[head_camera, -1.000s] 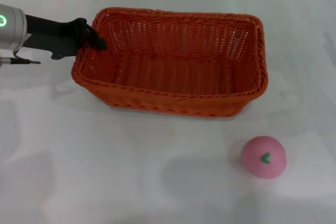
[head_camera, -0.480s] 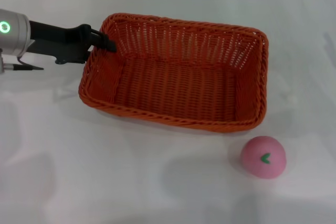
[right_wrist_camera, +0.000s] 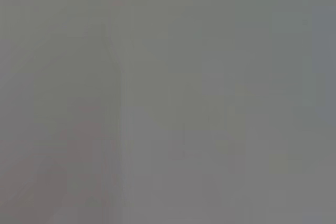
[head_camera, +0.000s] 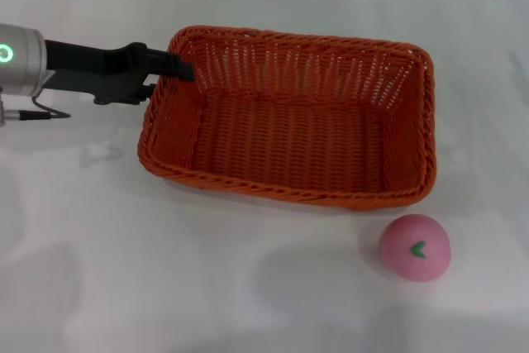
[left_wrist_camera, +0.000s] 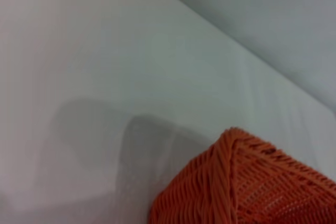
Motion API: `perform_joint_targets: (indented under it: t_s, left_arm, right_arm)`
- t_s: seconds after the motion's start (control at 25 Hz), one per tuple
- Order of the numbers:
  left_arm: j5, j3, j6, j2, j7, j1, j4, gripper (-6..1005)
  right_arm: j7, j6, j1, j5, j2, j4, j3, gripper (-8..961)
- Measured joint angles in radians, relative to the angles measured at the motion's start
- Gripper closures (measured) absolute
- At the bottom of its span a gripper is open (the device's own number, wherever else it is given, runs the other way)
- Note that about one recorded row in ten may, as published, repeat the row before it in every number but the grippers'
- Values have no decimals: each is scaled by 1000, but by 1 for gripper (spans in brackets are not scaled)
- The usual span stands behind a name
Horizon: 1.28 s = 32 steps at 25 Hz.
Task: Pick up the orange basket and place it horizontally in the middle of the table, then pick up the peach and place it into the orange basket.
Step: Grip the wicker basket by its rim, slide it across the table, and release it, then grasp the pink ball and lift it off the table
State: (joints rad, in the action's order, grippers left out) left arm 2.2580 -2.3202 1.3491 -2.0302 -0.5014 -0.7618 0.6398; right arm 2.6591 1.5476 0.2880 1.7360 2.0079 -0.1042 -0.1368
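Count: 1 large rectangular orange woven wicker basket (head_camera: 289,117), 1 small round pink toy peach (head_camera: 415,246) w/ green leaf mark, 1 broad plain white tabletop (head_camera: 165,270), 1 black gripper (head_camera: 169,68) in view.

White table (head_camera: 124,270) — orange basket (head_camera: 289,121) mid-table, peach (head_camera: 415,247) just beside it.

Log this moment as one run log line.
left tool: opening at orange basket rim, releasing it | peach: on table, outside basket | right tool: unseen

peach (head_camera: 415,247) before basket (head_camera: 289,117), on table (head_camera: 165,270)
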Motion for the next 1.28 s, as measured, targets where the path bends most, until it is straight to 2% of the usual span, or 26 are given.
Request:
perform_joint_targets:
  t_s: [0.28,0.52,0.6,0.8,1.0,1.2,1.28]
  left_arm:
    - [-95,-2,-5,26,-132,73,5,312]
    - [-191,-2,-4,34,-306,150,51,170]
    - [-223,-7,-10,32,-387,183,71,171]
    - [-314,-67,-9,21,-625,249,82,175]
    - [-461,-92,-3,-11,-909,334,82,179]
    - [-630,-92,1,-41,-1186,427,75,178]
    - [-666,-93,8,-42,-1222,445,69,176]
  right_arm:
    - [-9,29,-40,-22,-4,-42,-28,260]
    - [-260,16,-136,-57,-9,-302,-126,259]
    - [-358,14,-169,-102,-14,-404,-136,258]
    - [-592,71,-205,-296,-27,-666,-137,254]
    - [-719,205,-187,-507,-30,-855,-156,251]
    - [-889,255,-191,-577,-31,-1018,-358,250]
    - [-950,260,-195,-589,-31,-1066,-449,250]
